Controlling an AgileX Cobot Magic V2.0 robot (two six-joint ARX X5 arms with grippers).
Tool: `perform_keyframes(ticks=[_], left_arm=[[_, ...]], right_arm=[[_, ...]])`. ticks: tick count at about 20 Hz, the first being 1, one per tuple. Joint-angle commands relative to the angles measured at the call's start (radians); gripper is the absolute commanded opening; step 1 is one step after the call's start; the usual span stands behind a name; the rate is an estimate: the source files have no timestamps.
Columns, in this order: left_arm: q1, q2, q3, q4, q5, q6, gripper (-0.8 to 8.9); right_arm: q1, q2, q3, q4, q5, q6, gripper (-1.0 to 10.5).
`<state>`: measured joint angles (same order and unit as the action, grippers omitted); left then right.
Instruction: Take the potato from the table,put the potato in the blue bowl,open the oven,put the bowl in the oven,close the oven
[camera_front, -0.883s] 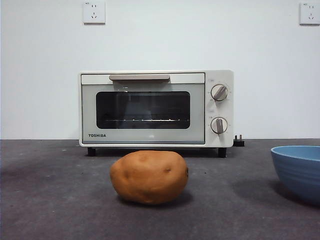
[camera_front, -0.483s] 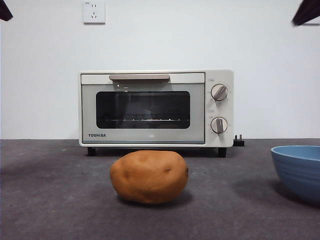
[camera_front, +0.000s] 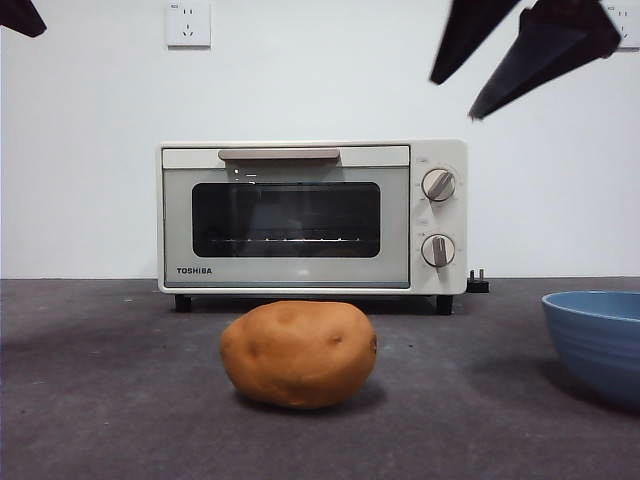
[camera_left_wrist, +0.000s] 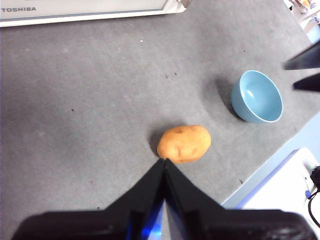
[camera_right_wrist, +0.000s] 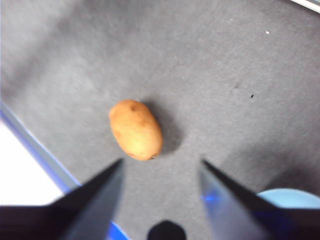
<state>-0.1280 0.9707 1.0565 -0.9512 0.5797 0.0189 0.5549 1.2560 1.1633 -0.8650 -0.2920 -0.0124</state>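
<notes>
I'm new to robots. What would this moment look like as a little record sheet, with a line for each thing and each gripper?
potato: orange-brown oval potato, lying untouched on the dark grey table
bowl: round blue bowl, empty, apart from the potato
oven: cream-white Toshiba toaster oven, door closed
right gripper: fingers spread open, high above the table
left gripper: fingers together, holding nothing

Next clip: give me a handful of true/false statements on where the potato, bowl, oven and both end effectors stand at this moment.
1. The potato lies on the table. True.
2. The oven door is open. False: it is shut.
3. The potato is inside the bowl. False: the bowl is empty, apart from the potato.
4. The right end effector is open, above the table. True.
5. The left end effector grips the potato. False: it is shut, empty, above the table.
</notes>
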Motion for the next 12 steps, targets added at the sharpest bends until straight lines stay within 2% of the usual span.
perform_keyframes(ticks=[1, 2, 6, 12], left_arm=[[-0.013, -0.002, -0.001, 0.001, 0.004, 0.017, -0.06], [-0.018, -0.002, -0.001, 0.001, 0.004, 0.017, -0.06], [-0.024, -0.002, -0.001, 0.0, 0.004, 0.018, -0.06], [-0.024, -0.002, -0.001, 0.0, 0.004, 0.019, -0.06]], right_arm=[[0.047, 0.032, 0.007, 0.014, 0.041, -0.041, 6.1], [0.067, 0.043, 0.007, 0.027, 0.048, -0.068, 6.6], [0.146, 0.098, 0.009, 0.101, 0.067, -0.157, 6.7], [0.237, 0.253, 0.01, 0.119, 0.202, -0.227, 6.7]])
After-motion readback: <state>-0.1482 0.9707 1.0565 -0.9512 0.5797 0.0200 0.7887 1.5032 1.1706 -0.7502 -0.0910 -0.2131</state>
